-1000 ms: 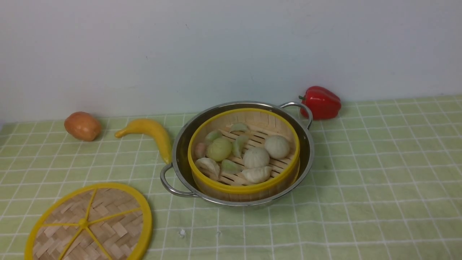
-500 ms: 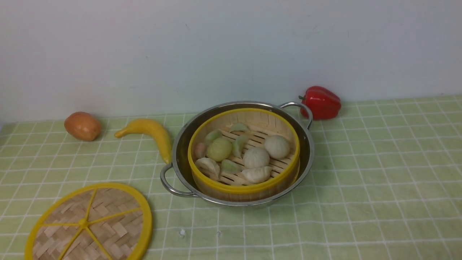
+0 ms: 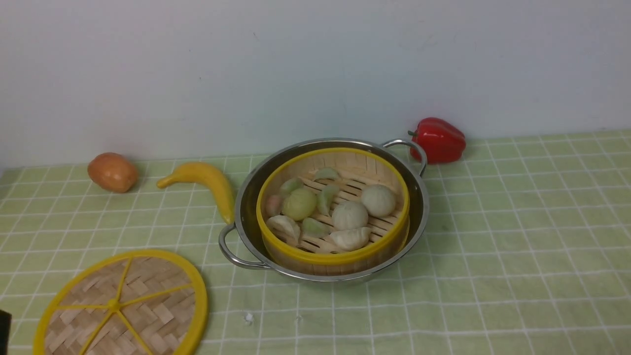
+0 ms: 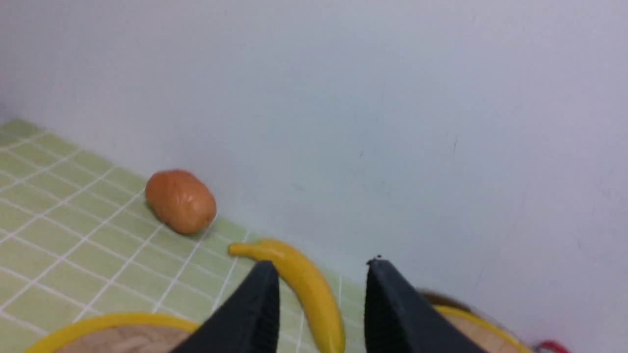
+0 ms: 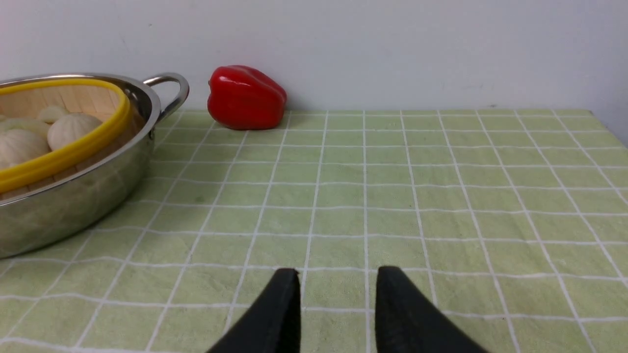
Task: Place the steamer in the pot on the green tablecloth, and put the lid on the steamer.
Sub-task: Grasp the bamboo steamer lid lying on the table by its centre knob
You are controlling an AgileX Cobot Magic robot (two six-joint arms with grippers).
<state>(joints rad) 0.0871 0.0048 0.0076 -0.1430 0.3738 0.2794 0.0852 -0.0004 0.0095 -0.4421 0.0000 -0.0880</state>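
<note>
The steamer (image 3: 333, 209), with pale dumplings and buns on its slatted floor, sits inside the steel pot (image 3: 419, 197) on the green tablecloth (image 3: 517, 246). The lid (image 3: 121, 305) lies flat on the cloth at the front left. My left gripper (image 4: 321, 267) is open and empty, above the lid's near edge (image 4: 108, 323), with only a dark sliver (image 3: 4, 330) in the front view. My right gripper (image 5: 336, 274) is open and empty, well above bare cloth to the right of the pot (image 5: 73, 196).
A yellow banana (image 3: 207, 182) lies just left of the pot's rim. A brown potato (image 3: 112, 171) sits at the back left near the wall. A red bell pepper (image 3: 438, 139) stands behind the pot's right handle. A grey wall closes the back.
A dark piece of my left arm has come into the front view's bottom left corner. The steamer, pot and lid have not moved.
</note>
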